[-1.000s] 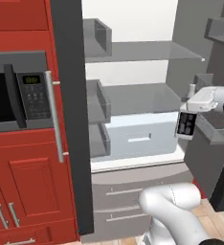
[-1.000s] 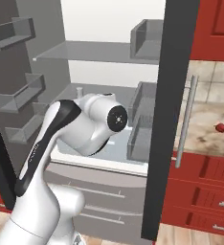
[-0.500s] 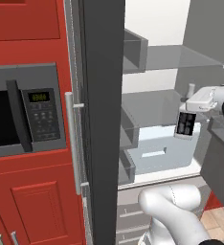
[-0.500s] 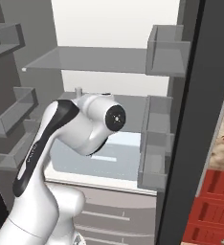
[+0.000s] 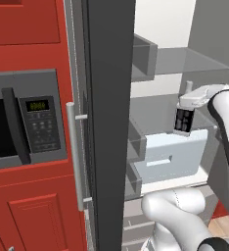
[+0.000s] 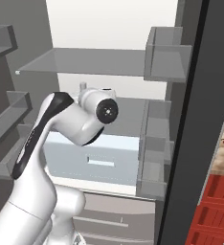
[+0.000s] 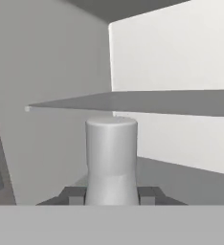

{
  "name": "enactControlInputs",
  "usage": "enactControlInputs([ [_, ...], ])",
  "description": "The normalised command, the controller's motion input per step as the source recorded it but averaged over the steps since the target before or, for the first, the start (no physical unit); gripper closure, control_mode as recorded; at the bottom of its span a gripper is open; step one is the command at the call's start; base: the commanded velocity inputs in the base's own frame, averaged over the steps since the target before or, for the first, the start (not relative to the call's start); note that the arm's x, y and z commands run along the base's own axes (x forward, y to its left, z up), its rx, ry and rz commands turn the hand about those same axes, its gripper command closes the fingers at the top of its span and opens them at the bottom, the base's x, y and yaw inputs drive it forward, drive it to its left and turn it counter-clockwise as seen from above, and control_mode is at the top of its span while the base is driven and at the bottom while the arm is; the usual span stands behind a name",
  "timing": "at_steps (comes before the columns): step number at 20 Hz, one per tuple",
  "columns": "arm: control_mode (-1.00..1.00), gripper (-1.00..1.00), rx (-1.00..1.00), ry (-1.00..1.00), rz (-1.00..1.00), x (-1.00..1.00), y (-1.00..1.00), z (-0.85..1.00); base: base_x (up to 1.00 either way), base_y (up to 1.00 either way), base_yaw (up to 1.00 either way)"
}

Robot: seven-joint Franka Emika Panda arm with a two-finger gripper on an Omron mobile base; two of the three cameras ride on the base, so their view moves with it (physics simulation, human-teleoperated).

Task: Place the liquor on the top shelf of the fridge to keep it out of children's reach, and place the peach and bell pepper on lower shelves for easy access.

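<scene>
Upright in the fingers [image 7: 112, 195], which are clamped narrowly on its neck, the liquor [image 5: 184, 119] hangs inside the open fridge [image 5: 109, 122]. Above and ahead of the fingers lies the top shelf [image 6: 85, 61]; the hand view shows the pale cap [image 7: 111, 143] just below that shelf's front edge [image 7: 75, 103]. Risk, as judged: advancing at this height would drive the cap or neck into the edge, tilting the bottle in the grip; a lift is needed first. The dark label carries light marks too small to read. Beside the fridge, the microwave [image 5: 28, 120] display is likewise illegible.
</scene>
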Motion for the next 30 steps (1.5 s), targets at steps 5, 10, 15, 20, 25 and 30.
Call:
enactControlInputs([
  [5, -1.00, 1.00, -0.01, -0.06, -0.19, 0.24, 0.00, 0.31, 0.00, 0.00, 0.00],
  [10, -1.00, 1.00, 0.00, -0.04, -0.14, 0.19, 0.00, 0.58, 0.00, 0.00, 0.00],
  [15, -1.00, 1.00, 0.00, 0.00, -0.12, 0.33, 0.00, 0.56, 0.00, 0.00, 0.00],
  [20, -1.00, 1.00, 0.00, 0.00, -0.08, 0.33, -0.06, 0.67, 0.00, 0.00, 0.00],
  [25, -1.00, 1.00, 0.00, 0.00, -0.06, 0.26, -0.20, 0.65, 0.00, 0.00, 0.00],
  [30, -1.00, 1.00, 0.00, 0.00, -0.06, 0.23, -0.11, 0.38, 0.00, 0.00, 0.00],
])
